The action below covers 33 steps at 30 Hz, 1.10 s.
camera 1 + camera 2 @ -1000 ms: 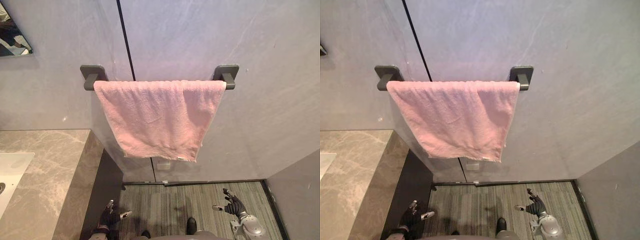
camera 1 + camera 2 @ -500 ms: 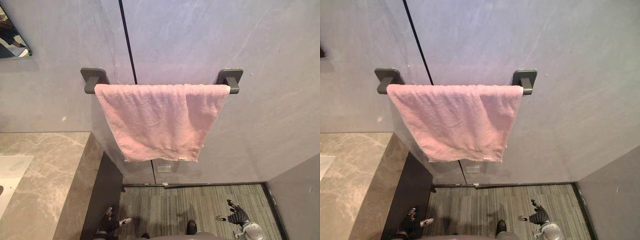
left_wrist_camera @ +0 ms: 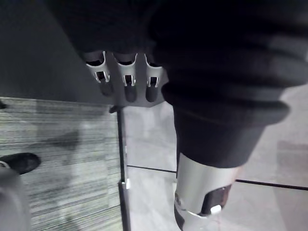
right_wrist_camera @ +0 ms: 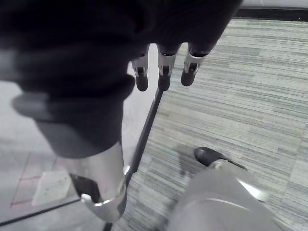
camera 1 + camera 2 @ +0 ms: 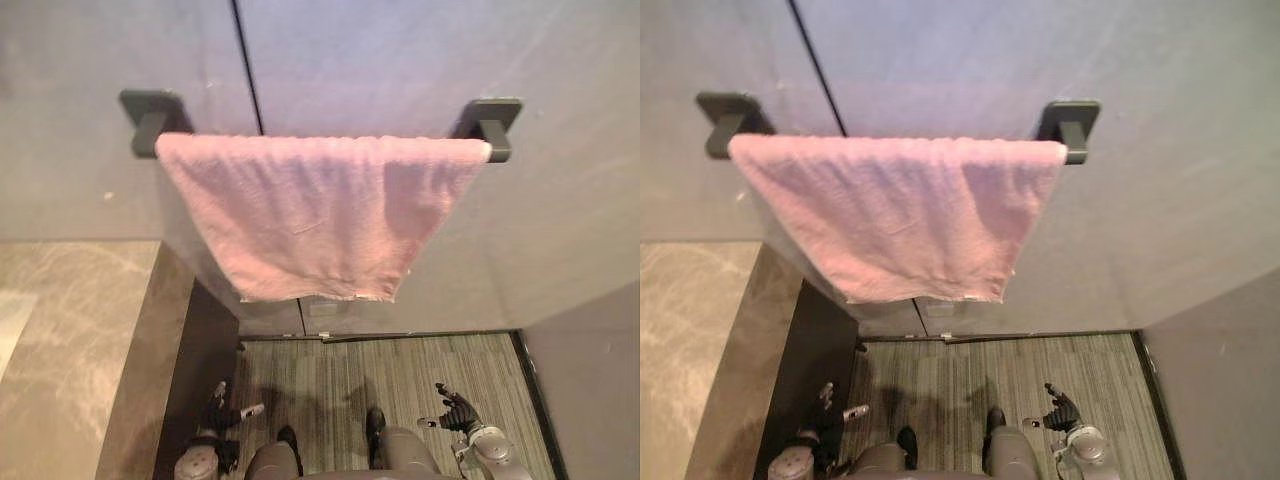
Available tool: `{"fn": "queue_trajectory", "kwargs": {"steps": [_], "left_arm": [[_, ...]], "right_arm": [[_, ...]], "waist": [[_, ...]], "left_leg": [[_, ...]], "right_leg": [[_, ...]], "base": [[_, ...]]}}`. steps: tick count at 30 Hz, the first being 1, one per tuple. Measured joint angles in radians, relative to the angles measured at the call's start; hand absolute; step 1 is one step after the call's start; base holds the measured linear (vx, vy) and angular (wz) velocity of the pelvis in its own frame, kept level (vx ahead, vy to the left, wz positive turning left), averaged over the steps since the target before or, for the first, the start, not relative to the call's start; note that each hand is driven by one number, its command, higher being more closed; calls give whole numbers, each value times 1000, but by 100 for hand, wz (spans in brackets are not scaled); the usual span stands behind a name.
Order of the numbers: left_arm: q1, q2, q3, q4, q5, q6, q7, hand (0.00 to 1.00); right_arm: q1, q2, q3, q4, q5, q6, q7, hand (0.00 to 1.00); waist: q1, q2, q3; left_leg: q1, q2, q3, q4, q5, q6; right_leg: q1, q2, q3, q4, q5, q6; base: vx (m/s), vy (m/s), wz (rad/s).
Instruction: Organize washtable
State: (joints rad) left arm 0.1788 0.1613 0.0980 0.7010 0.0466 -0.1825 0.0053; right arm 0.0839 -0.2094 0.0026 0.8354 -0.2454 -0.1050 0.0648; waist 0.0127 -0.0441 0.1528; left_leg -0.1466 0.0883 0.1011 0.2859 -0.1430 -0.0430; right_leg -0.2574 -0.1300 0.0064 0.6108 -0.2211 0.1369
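Well, pink towel draped over the wall rail, beside the marble washtable.
Left hand and right hand hang low near the floor, fingers loosely spread, both empty.

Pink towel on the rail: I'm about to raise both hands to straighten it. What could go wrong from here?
1. The pink towel hangs unevenly on the rail; a one-sided tug could slide it off.
2. The left hand hangs low beside the counter's dark side; lifting it straight up may clip the edge.
3. The right hand is equally low, so the reach up is long.
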Motion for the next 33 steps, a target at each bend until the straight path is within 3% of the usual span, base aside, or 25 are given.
{"fn": "queue_trajectory", "kwargs": {"steps": [2,3,4,5,10,11,12,13,15,16,17,19,23,25,27,33], "left_arm": [[7,0,-7,-21,-17,1,3,0],[7,5,-5,-27,-19,2,5,0],[9,-6,-10,-27,-34,3,16,0],[11,-38,-18,-26,-40,4,18,0],[18,-77,-61,-25,-76,3,21,0],[20,-79,-67,-25,-76,2,24,0],[20,-80,-75,-25,-76,2,24,0],[20,-80,-83,-25,-76,1,22,0],[37,-81,-88,-26,-76,2,20,0],[51,-82,-87,-26,-77,2,18,0],[65,-83,-87,-26,-77,2,18,0],[74,-83,-87,-25,-77,2,17,0],[36,-93,-93,-25,-77,3,16,0],[23,-90,-96,-25,-76,4,16,0],[36,-74,-96,-23,-75,10,14,0],[78,-59,-94,8,-74,21,13,0]], "right_arm": [[-17,3,15,-25,1,-1,0,0],[-31,1,15,-36,4,-2,-1,0],[-64,-13,15,-42,14,-3,-2,0],[-104,-39,17,-49,32,-6,-9,0],[-112,-66,12,-49,56,-5,-29,0],[-109,-66,9,-49,56,-5,-33,0],[-106,-68,0,-52,56,-5,-41,0],[-101,-71,-9,-56,56,-4,-42,0],[-108,-63,-25,-71,56,-2,-42,0],[-105,-64,-33,-78,56,-3,-42,0],[-96,-67,-36,-77,56,-3,-41,0],[-86,-67,-39,-72,55,3,-40,0],[-76,-48,-107,-70,51,6,-42,0],[-69,-30,-119,-63,51,6,-43,0],[-53,13,-122,-63,51,6,-42,0],[-35,46,-109,-64,51,4,-42,0]], "waist": [[11,-27,-9],[11,-37,-8],[28,-20,-5],[57,26,6],[53,125,51],[52,128,53],[48,127,52],[39,121,58],[28,108,68],[23,100,70],[21,110,64],[7,119,58],[-56,164,26],[-55,161,21],[-47,132,9],[-31,125,-11]], "left_leg": [[-69,-8,-38,64,3,-5],[-85,-8,-51,73,8,-15],[-107,4,-61,63,25,-41],[-121,32,-74,27,47,-70],[-101,102,-105,-105,217,-103],[-97,103,-72,-150,293,-102],[-75,84,-57,-262,427,-112],[-71,76,-46,-268,439,-118],[-81,54,-9,-87,294,-76],[-64,43,14,53,187,-48],[-26,51,46,126,119,-50],[79,58,101,145,63,-52],[237,49,143,-201,95,-85],[243,48,114,-271,94,-85],[244,31,91,-280,88,-74],[243,15,90,-270,63,-49]], "right_leg": [[36,-13,51,22,-85,46],[41,-7,49,-1,-102,28],[52,15,49,-74,-121,-5],[69,56,43,-155,-106,-53],[166,120,-93,-298,-10,-117],[173,121,-120,-307,2,-131],[172,109,-159,-326,19,-152],[170,95,-187,-332,25,-162],[165,64,-210,-334,39,-180],[168,44,-217,-357,62,-179],[170,39,-221,-385,88,-177],[177,26,-244,-418,123,-170],[192,29,-384,-520,214,-138],[231,46,-437,-615,275,-129],[294,51,-474,-717,340,-118],[305,33,-473,-717,351,-113]], "base": [[-57,-236,89],[-126,-263,55],[-171,-229,9],[-249,-238,4],[-205,-159,60],[-190,-152,95],[-213,-139,90],[-307,-141,88],[-277,-86,50],[-227,-9,24],[-249,6,22],[-120,89,44],[-152,169,96],[-178,169,86],[-213,142,65],[-139,52,1]]}}
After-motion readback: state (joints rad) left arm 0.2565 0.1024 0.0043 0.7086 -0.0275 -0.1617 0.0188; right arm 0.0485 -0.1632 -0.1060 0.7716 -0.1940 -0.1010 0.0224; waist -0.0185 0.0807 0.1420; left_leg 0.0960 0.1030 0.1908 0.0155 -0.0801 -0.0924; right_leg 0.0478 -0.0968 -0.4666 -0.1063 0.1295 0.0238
